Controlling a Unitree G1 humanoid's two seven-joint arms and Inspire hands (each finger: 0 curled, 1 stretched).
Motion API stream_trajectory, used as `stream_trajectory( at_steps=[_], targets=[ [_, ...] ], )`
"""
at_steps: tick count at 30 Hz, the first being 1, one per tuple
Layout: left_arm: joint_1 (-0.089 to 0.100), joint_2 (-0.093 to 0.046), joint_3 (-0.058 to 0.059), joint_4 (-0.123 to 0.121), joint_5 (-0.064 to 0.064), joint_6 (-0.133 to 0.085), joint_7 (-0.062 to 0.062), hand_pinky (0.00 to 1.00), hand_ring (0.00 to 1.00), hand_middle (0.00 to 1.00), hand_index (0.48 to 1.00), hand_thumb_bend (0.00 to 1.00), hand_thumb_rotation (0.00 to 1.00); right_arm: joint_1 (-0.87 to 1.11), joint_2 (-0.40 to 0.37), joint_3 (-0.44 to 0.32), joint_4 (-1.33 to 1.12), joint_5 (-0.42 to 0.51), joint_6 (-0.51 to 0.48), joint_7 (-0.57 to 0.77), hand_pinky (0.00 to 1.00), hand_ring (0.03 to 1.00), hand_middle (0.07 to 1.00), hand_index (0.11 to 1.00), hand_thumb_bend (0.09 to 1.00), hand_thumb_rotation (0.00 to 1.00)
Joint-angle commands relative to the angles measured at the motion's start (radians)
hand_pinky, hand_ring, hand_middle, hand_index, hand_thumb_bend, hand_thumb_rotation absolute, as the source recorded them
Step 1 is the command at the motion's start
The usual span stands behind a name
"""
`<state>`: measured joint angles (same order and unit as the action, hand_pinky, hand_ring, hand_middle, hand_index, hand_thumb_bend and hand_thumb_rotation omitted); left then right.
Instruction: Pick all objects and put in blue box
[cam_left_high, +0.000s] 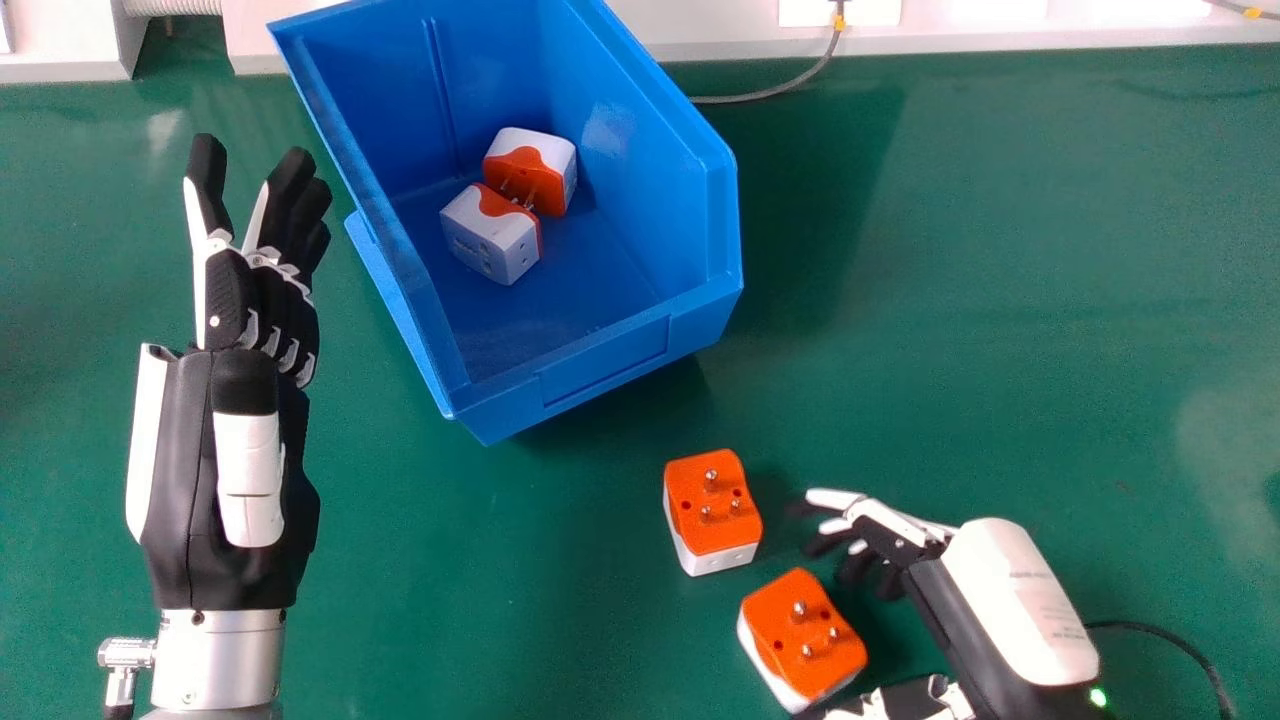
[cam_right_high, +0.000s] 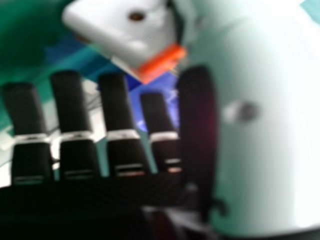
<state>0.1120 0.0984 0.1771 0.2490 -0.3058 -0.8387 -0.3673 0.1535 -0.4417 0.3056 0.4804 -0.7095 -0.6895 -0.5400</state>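
Fingers of the right hand (cam_left_high: 880, 540) are spread and relaxed at the lower right of the frame, aimed left, with nothing clasped in them. One orange and white adapter (cam_left_high: 800, 625), pins up, sits on the green table (cam_left_high: 1000, 350) near the bottom edge, between those fingers and the thumb (cam_left_high: 900, 700); whether the thumb touches it, I cannot tell. A second adapter (cam_left_high: 712, 505), also pins up, lies a little past the fingertips, apart from them, just below the frame's centre. Seen from the right hand (cam_right_high: 117, 105) itself, the fingers are straight and an adapter shows close by, beyond the thumb's tip.

At upper centre the blue box (cam_left_high: 600, 360) stands at a slant, with a white and orange adapter (cam_left_high: 490, 240) and another adapter (cam_left_high: 530, 170) close together on its floor. Left of it is the left hand (cam_left_high: 265, 300), its fingers straight and pointing up the frame, holding nothing
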Motion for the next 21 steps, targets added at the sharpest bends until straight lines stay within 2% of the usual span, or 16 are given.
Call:
stream_trajectory(
  at_steps=[1, 5, 12, 21],
  targets=[
    [-0.007, 0.009, 0.004, -0.008, 0.001, -0.012, -0.004, 0.99, 0.97, 0.97, 0.964, 0.84, 0.97, 0.006, -0.006, -0.011, 0.009, 0.011, -0.011, -0.01, 0.4, 0.441, 0.544, 0.615, 0.622, 0.02],
    [-0.005, 0.009, 0.004, -0.011, -0.001, -0.012, -0.004, 0.99, 0.97, 0.97, 0.965, 0.83, 0.97, 0.005, -0.008, -0.015, 0.001, 0.014, -0.022, -0.015, 0.38, 0.408, 0.517, 0.579, 0.568, 0.01],
    [-0.006, 0.006, 0.002, -0.009, -0.001, -0.012, -0.003, 0.99, 0.97, 0.97, 0.964, 0.83, 0.97, 0.001, -0.011, -0.023, 0.004, 0.01, -0.03, -0.03, 0.38, 0.401, 0.511, 0.572, 0.557, 0.01],
    [-0.007, 0.008, 0.001, -0.008, -0.012, -0.008, -0.011, 0.99, 0.97, 0.97, 0.964, 0.83, 0.97, -0.005, -0.004, -0.04, 0.012, 0.013, -0.038, -0.04, 0.37, 0.383, 0.499, 0.553, 0.53, 0.0]
  ],
)
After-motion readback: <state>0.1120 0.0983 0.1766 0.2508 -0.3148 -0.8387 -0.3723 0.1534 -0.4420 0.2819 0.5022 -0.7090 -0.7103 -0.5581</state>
